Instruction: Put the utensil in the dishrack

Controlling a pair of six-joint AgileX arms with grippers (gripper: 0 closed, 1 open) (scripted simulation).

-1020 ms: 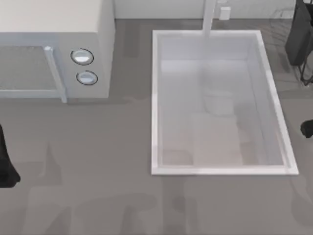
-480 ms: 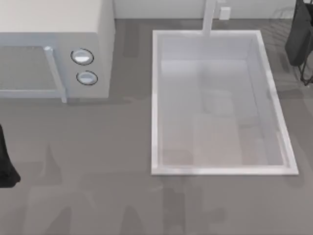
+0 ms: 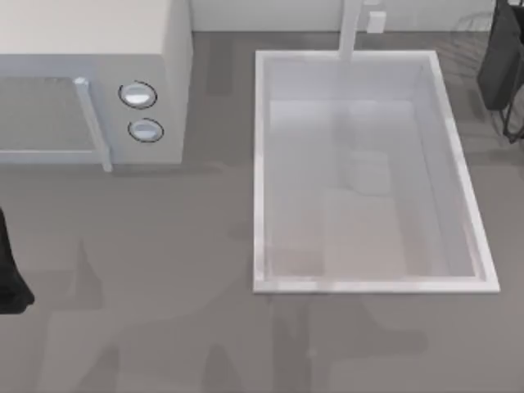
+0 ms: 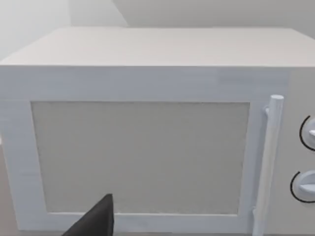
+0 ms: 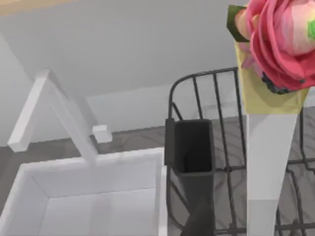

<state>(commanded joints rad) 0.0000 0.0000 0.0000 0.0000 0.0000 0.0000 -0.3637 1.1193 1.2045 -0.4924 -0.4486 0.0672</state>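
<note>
Grey worktop spreads out under the top camera, mottled with soft shadows, and the big white sink basin is sunk into it, its landmark rim running pale all round. A white faucet rises at the basin's far edge, against the light back wall. Left of the basin sits a white microwave, two round dials facing the basin side, a bar handle beside its grey door window. The left arm is parked well left of the basin at the picture's edge; I cannot tell how its end effector stands.

Over on the basin's right, the dishrack, black wires curving up with a black cup-like panel hung on its near rail, stands just beside the basin's corner. A vase of flowers stands upright above the rack wires, pink-red blooms on top, yellow band below, white lower part under that. Whether the right end effector is clamped on the utensil, I cannot tell.
</note>
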